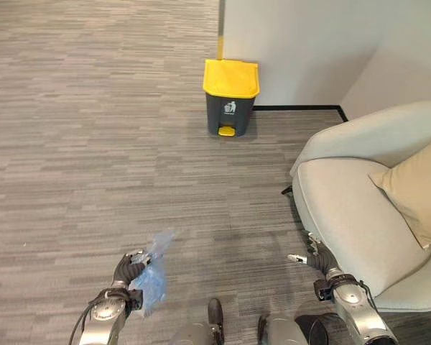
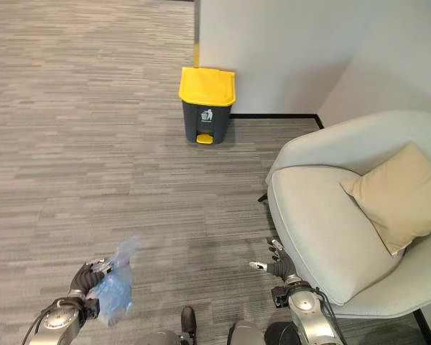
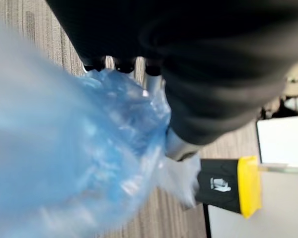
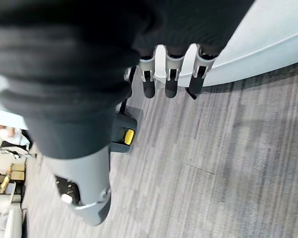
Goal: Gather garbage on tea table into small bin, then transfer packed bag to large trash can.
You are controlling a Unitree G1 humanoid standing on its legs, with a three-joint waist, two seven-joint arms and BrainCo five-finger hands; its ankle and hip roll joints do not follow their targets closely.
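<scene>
Grey carpet, white wall corner, armchair (image 1: pixel 359 215) at right. We hold the blue bag (image 1: pixel 152 277) clenched in our left hand (image 1: pixel 127 271); the bin (image 1: pixel 230 97), lid down, stands well ahead, slightly right. Right hand (image 1: pixel 314 256) relaxed, empty. Bag contents indistinct.

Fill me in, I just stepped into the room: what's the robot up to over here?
It is carrying out the rubbish. Its left hand is shut on a blue plastic bag, held low over the carpet. The right hand is open and empty, beside a pale armchair with a tan cushion. The large trash can, grey with a yellow lid that is shut, stands ahead by the wall, some way off.
</scene>
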